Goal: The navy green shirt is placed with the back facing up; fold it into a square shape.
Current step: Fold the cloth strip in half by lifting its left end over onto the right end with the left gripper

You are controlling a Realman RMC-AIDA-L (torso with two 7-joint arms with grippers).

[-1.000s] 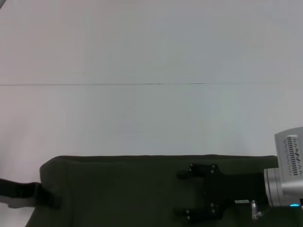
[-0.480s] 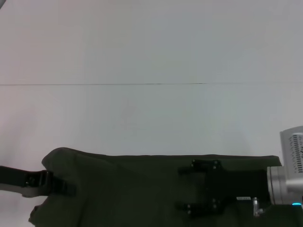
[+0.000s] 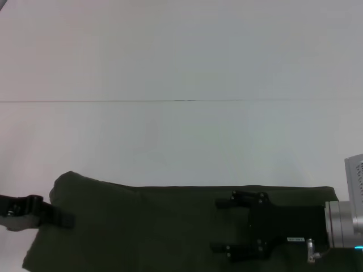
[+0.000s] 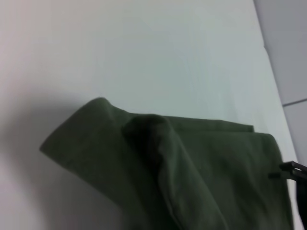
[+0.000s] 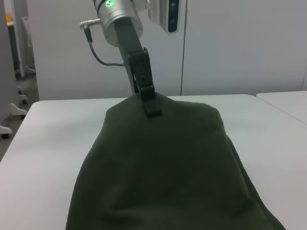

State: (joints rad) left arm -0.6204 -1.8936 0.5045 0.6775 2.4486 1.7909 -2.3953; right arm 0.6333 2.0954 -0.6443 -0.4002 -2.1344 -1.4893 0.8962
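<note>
The shirt [image 3: 170, 226] lies along the near edge of the white table [image 3: 181, 141], already a long flat band, its far edge straight and running from my left side across to the right. So I judge the lengthwise folds are done; what's left is folding the band across on itself to make the square.

The left end is lifted and bunched. In the left wrist view the shirt [image 4: 182, 167] shows a raised ridge of cloth with layered edges under it, not lying flat. In the right wrist view the shirt [image 5: 163, 163] humps up toward the left gripper [image 5: 152, 110], whose closed tip meets the cloth at the peak, so I read it as clenched on the shirt's left end. In the head view the left gripper [image 3: 59, 218] sits right at that end.

The right gripper [image 3: 229, 225] rests over the right half of the band, fingers spread apart and released, apparently pressing or hovering on the cloth; I can't tell whether it touches.

My judgement: mid cross-fold, left end picked up but not yet carried over. Not square yet.
</note>
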